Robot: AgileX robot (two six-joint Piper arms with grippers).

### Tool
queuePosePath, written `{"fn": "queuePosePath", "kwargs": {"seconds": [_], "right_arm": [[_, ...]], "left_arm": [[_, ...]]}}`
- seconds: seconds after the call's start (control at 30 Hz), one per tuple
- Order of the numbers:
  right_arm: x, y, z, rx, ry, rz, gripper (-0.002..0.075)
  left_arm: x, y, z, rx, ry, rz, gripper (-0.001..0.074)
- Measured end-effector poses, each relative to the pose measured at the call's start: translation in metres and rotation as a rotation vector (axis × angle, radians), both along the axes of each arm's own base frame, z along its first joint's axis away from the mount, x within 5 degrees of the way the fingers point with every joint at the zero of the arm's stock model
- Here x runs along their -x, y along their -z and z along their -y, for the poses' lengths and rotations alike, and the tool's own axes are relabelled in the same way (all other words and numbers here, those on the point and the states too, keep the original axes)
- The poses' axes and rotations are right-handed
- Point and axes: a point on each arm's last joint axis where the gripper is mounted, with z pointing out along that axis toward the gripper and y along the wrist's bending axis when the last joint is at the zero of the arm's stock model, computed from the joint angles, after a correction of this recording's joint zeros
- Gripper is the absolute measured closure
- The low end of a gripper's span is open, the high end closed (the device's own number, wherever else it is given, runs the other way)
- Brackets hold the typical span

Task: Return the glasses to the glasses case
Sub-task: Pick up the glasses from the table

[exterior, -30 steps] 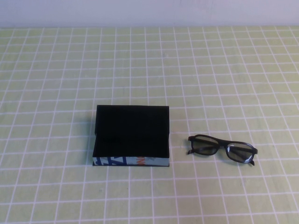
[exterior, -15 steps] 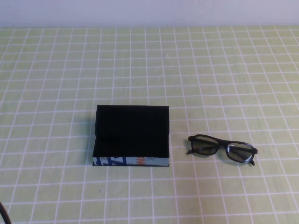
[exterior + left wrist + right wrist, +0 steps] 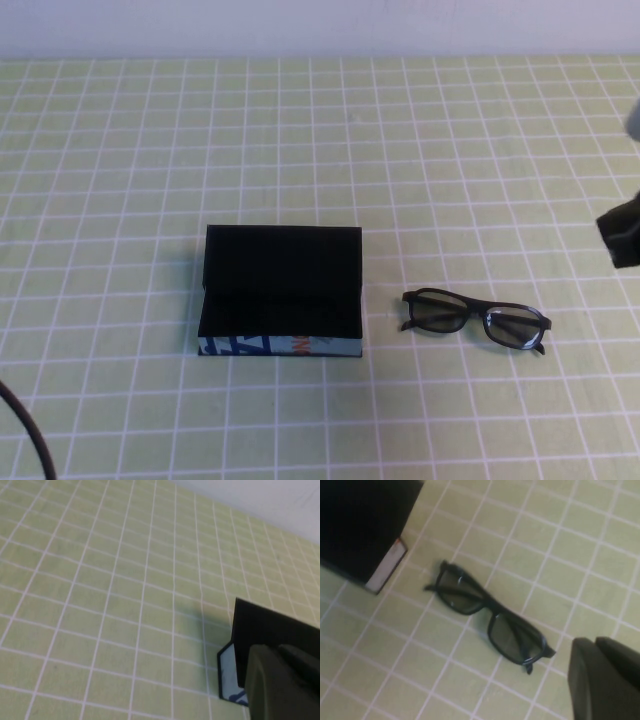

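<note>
From high up, the open glasses case (image 3: 280, 290) sits mid-desk; the glasses (image 3: 476, 319) lie just beside it, toward the right edge. The right gripper (image 3: 621, 236) pokes in at the right edge.

Left wrist view: the left gripper (image 3: 282, 682) is by the case's corner.

Right wrist view: the glasses lie apart from the case.

Bright, even overhead light, faint soft shadows, blurred dark tool edges in wrist views.
</note>
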Motion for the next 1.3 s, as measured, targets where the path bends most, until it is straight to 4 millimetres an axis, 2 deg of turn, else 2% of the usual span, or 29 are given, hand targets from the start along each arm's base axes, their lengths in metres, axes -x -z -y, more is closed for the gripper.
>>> {"fn": "queuePosePath", "kwargs": {"seconds": [0.1,0.23,0.37,0.43,0.57,0.77,1.07,1.3], "right_arm": [[-0.029,0.006,-0.021,0.072,-0.149,-0.123,0.0743],[-0.062,0.013,-0.041,0.115,-0.264,-0.264,0.0743],[-0.096,0.037,-0.055,0.134,-0.331,-0.365,0.0740],[-0.105,0.049,-0.058,0.141,-0.368,-0.385,0.0729],[-0.112,0.068,-0.061,0.155,-0.416,-0.426,0.0659],[-0.119,0.082,-0.064,0.158,-0.441,-0.452,0.0533],[-0.129,0.118,-0.068,0.150,-0.476,-0.537,0.0510],[-0.136,0.137,-0.070,0.160,-0.503,-0.534,0.0510]], "left_arm": [[0.002,0.004,0.001,-0.014,0.013,-0.043,0.0738],[0.004,0.007,0.001,-0.040,0.028,-0.085,0.0738],[0.004,0.009,0.001,-0.054,0.036,-0.096,0.0738],[0.005,0.009,0.001,-0.059,0.039,-0.101,0.0738],[0.005,0.010,0.001,-0.064,0.041,-0.111,0.0738],[0.005,0.010,0.001,-0.076,0.047,-0.113,0.0738],[0.005,0.009,0.001,-0.081,0.051,-0.100,0.0738],[0.003,0.007,0.002,-0.067,0.050,-0.070,0.0738]]}}
